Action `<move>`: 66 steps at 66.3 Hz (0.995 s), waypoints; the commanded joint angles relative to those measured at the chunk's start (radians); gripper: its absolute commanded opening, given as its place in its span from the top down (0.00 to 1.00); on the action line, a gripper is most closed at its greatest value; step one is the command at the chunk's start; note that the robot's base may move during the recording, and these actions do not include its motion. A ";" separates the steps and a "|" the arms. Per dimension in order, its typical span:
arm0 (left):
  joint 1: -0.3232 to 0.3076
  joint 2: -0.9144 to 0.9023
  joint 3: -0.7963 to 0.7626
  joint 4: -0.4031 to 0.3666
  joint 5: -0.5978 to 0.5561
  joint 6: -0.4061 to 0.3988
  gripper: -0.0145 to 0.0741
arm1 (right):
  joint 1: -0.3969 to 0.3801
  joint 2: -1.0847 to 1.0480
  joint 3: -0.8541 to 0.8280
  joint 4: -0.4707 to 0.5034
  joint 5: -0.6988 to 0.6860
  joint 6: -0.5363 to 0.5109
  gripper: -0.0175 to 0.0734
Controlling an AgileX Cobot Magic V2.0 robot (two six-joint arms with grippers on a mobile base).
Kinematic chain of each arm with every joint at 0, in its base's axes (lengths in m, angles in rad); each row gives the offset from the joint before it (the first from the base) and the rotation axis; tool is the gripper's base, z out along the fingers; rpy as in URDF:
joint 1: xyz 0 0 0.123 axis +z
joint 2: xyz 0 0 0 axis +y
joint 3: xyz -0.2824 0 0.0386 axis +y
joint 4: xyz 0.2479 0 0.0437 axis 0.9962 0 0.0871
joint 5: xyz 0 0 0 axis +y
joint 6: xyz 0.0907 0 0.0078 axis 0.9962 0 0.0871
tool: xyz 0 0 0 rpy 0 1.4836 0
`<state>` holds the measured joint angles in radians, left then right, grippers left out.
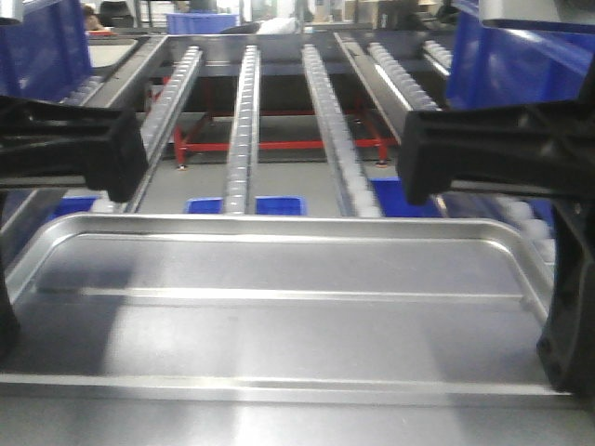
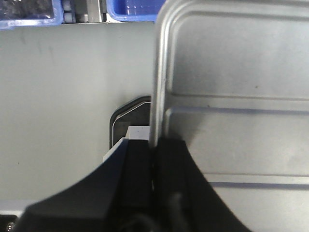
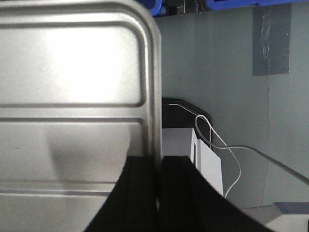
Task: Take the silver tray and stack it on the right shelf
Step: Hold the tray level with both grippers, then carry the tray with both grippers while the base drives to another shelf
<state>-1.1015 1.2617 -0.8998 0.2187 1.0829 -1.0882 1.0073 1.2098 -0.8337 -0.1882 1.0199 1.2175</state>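
- The left gripper [image 2: 154,145] is pinching the silver tray [image 2: 231,72] by its rim, jaws nearly closed; that thin edge could be slipping out.
- The tray is spanning between both grippers (roughly level), with the right shelf [image 1: 321,111] ahead of them; uneven advancing risks twisting it.
- The right gripper [image 3: 159,162] is clamping the opposite rim likewise.

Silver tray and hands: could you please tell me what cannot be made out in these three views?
Left wrist view: left hand's pads, lost in black; silver tray's right part cut off.
Right wrist view: right hand's pads likewise; tray's left part cut off.
Front view: tray's short ends, hidden behind both hands.
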 commanded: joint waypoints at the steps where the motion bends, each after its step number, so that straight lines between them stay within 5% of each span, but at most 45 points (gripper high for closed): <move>1: -0.012 -0.028 -0.025 -0.001 -0.031 0.003 0.95 | 0.000 -0.028 -0.026 -0.025 -0.036 -0.002 0.74; 66: -0.012 -0.028 -0.025 -0.010 -0.031 0.003 0.95 | 0.000 -0.028 -0.026 -0.025 -0.032 -0.002 0.74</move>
<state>-1.1015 1.2592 -0.8998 0.2165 1.0829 -1.0882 1.0073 1.2098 -0.8337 -0.1882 1.0199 1.2175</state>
